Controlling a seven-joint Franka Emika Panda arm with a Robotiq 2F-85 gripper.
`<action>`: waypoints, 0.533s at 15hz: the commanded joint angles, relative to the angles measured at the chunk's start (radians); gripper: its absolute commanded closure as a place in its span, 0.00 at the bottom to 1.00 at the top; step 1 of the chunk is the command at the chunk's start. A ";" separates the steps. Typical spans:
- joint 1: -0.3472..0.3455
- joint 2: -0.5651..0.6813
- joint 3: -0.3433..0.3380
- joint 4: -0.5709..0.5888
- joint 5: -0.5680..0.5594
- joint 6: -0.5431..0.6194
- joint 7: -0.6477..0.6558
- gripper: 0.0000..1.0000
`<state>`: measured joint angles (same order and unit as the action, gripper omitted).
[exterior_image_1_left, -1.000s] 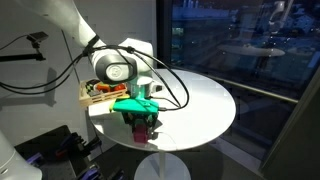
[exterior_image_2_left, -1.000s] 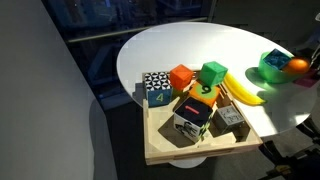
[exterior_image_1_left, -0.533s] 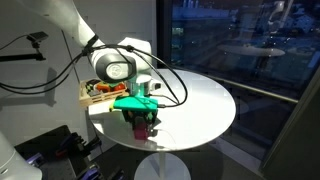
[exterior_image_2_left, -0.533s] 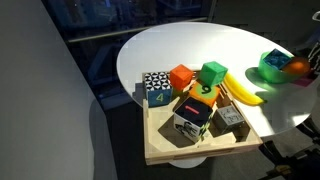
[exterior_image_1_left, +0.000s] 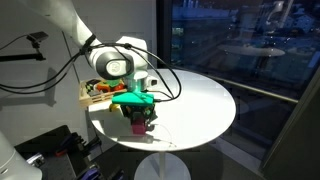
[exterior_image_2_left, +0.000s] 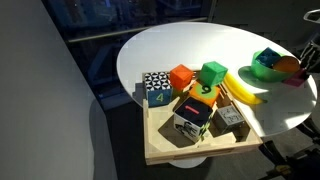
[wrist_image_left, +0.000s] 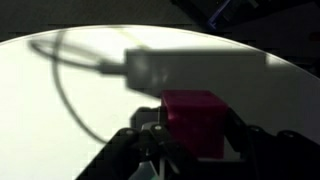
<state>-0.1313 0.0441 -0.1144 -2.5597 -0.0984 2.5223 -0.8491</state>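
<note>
On the left of your round white tabletop (exterior_image_2_left: 175, 40) sits the wooden tray (exterior_image_2_left: 160, 152), packed with toy cubes. A black-and-white patterned cube (exterior_image_2_left: 155, 90) marked 4 stands at its left corner. An orange cube (exterior_image_2_left: 181, 76) is just beside that one, and a green cube (exterior_image_2_left: 212, 72) comes next. More cubes crowd the side of the tray nearer the camera.

Just right of the tray, a banana (exterior_image_2_left: 242, 90) lies on the tabletop, running along the tray's edge.

Further right is a green bowl-shaped thing (exterior_image_2_left: 265, 62) with something orange (exterior_image_2_left: 288, 66) against it. You cannot tell from these views whether it rests on the tabletop or rides on the arm.

Right beside it, at the edge of that exterior view, your claw (wrist_image_left: 197, 140) points down at the tabletop. In the wrist view its dark fingers (wrist_image_left: 150, 145) press both sides of the magenta block (wrist_image_left: 195, 118), so it is clamped on that block. In an exterior view the block sits under the arm, near the tabletop's front edge and to the right of the tray. Whether its underside touches the tabletop is not clear. A dark cable's shadow curves across the white surface beside the block.
</note>
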 joint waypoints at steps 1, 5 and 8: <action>0.014 -0.005 0.017 0.013 0.025 0.002 0.041 0.69; 0.027 -0.005 0.030 0.026 0.038 -0.006 0.080 0.69; 0.029 -0.021 0.032 0.023 0.041 -0.008 0.102 0.69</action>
<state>-0.1036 0.0442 -0.0875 -2.5454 -0.0775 2.5223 -0.7758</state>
